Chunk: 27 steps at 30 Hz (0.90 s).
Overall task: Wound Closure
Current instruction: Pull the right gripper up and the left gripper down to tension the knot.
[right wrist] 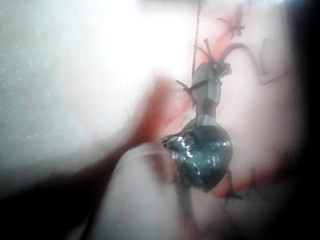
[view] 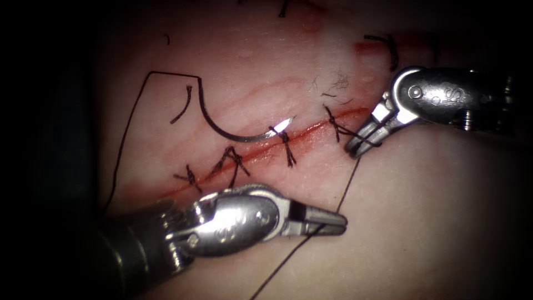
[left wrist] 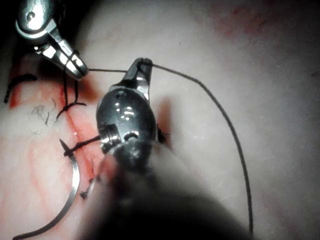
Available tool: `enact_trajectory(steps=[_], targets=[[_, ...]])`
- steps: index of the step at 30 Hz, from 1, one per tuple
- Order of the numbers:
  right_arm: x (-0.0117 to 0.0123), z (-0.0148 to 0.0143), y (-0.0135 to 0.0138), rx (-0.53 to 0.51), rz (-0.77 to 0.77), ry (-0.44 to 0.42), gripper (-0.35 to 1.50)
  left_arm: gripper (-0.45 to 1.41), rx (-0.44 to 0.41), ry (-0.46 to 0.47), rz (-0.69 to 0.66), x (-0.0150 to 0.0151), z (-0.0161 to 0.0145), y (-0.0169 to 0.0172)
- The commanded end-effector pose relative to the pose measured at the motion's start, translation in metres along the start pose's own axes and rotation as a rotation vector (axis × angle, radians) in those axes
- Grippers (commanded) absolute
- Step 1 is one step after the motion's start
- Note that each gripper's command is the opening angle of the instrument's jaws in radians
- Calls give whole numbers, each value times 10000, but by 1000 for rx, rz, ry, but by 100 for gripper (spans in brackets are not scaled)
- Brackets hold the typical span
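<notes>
Curved needle [view: 233, 132] loose on tissue [view: 444, 211] (thread [view: 347, 191] gripped)

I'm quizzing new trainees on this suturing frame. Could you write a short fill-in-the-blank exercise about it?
1. The left pincer is shut on the ____.
2. The right pincer has the ____ looped round its jaws.
3. The needle lies on the tissue, held by ____ tool.
4. The stitches cross the ____.

Missing words: thread; thread; neither; cut

Needle [view: 222, 126] loose on tissue [view: 433, 222] left of cut [view: 311, 132], thread [view: 348, 189] between both claws.
</notes>
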Motion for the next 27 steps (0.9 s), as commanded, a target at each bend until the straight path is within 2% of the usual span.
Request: enact_trajectory(steps=[1,15,27], targets=[[-3,2,15,-7,4,-1,-35,-35,-4,2,1,1,7,-1],[-26,-14,53,-69,28,-40,-35,-35,-31,8,-46,21,26,37],[-22,-6,70,-140,64,-51,-35,-35,-42,7,-56,28,36,60]])
